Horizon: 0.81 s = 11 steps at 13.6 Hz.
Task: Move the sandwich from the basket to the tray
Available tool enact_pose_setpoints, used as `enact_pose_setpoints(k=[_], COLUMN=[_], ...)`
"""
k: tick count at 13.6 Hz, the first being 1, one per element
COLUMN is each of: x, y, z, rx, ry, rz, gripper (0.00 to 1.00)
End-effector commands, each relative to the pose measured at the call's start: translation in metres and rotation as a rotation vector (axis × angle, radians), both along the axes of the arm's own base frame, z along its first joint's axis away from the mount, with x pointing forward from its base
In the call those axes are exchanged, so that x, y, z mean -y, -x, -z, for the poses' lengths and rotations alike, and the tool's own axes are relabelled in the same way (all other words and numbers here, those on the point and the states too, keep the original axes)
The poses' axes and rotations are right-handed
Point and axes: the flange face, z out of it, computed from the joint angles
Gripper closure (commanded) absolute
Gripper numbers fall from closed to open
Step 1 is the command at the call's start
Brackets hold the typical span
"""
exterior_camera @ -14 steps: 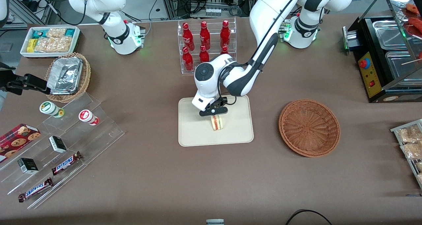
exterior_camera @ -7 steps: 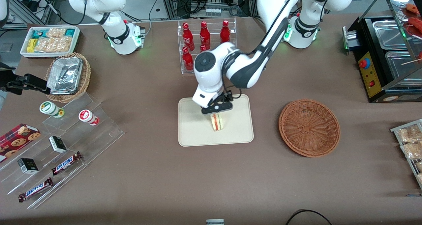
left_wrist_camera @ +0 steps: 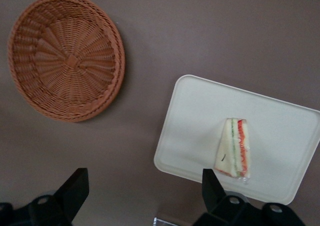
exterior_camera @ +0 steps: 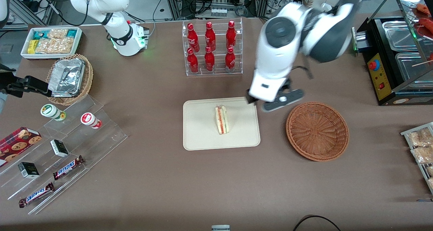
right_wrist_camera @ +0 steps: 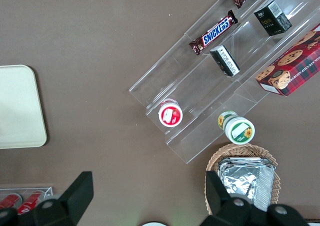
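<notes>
The sandwich [exterior_camera: 222, 120], a pale wedge with red and green filling, lies on its own on the cream tray [exterior_camera: 199, 129] mid-table. The round reddish-brown basket [exterior_camera: 317, 131] sits beside the tray toward the working arm's end and holds nothing. My gripper [exterior_camera: 267, 104] hangs high above the table between the tray's edge and the basket, open with nothing between its fingers. The left wrist view looks down on the gripper [left_wrist_camera: 143, 186], the sandwich [left_wrist_camera: 234, 148], the tray [left_wrist_camera: 200, 121] and the basket [left_wrist_camera: 65, 56].
An acrylic rack of red bottles [exterior_camera: 212, 48] stands farther from the front camera than the tray. Toward the parked arm's end are a stepped acrylic shelf of snacks [exterior_camera: 61, 146], a tan wicker basket of foil containers [exterior_camera: 69, 78] and a white snack box [exterior_camera: 50, 41]. A black food warmer [exterior_camera: 399, 55] stands toward the working arm's end.
My gripper has let go of the sandwich, risen and swung away from over the tray toward the basket. The sandwich stays on the tray.
</notes>
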Motion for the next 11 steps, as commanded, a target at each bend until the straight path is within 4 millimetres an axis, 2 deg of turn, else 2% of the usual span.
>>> enact_pose_setpoints(k=[1,2,6,11], x=[-0.059,-0.087,-0.177,-0.270], y=[0.012,0.011,0.019,0.012], z=[-0.036,-0.047,-0.068,-0.081], rx=[-0.030,-0.043,-0.054,-0.060], ry=[0.008,0.009,0.037,0.061], rz=[0.089,0.117,0.230,0.347], gripper=[0.00,0.00,0.00,0.00])
